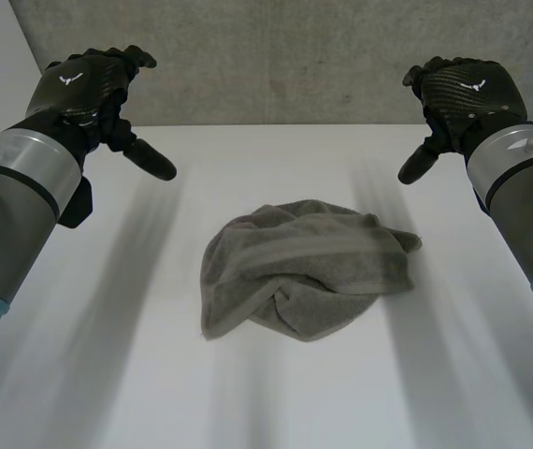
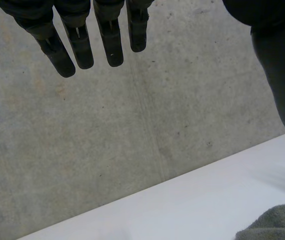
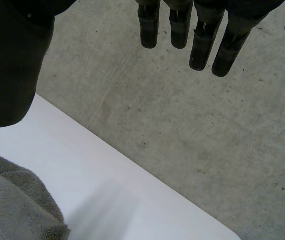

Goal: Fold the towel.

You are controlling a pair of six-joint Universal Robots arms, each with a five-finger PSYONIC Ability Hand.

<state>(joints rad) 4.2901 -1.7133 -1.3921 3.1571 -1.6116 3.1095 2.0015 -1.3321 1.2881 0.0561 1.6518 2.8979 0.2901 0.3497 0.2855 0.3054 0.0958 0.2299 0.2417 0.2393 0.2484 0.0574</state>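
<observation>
Concrete wall (image 1: 276, 56) backs the white worktop (image 1: 89, 355), and I hold both arms raised above it. My left hand (image 1: 87, 86) hangs high on the left side, its fingers (image 2: 80, 47) straight and set apart from the thumb, with nothing in them. My right hand (image 1: 463, 92) mirrors it on the right side, its fingers (image 3: 200, 45) likewise straight and empty. Both are well apart from the cloth.

I judge this posture to be a ready stance. It leaves the heap unobstructed for inspection and places each hand over its own side.

The grey towel (image 1: 304, 271) lies mid-worktop, between and below the hands. It is crumpled into a rounded heap with overlapping layers, and no corner is plainly laid out.

Folding is not yet begun. The heap probably needs spreading flat first. The risk is that a pinch takes several layers at once, which would drag the bundle instead of opening it.
</observation>
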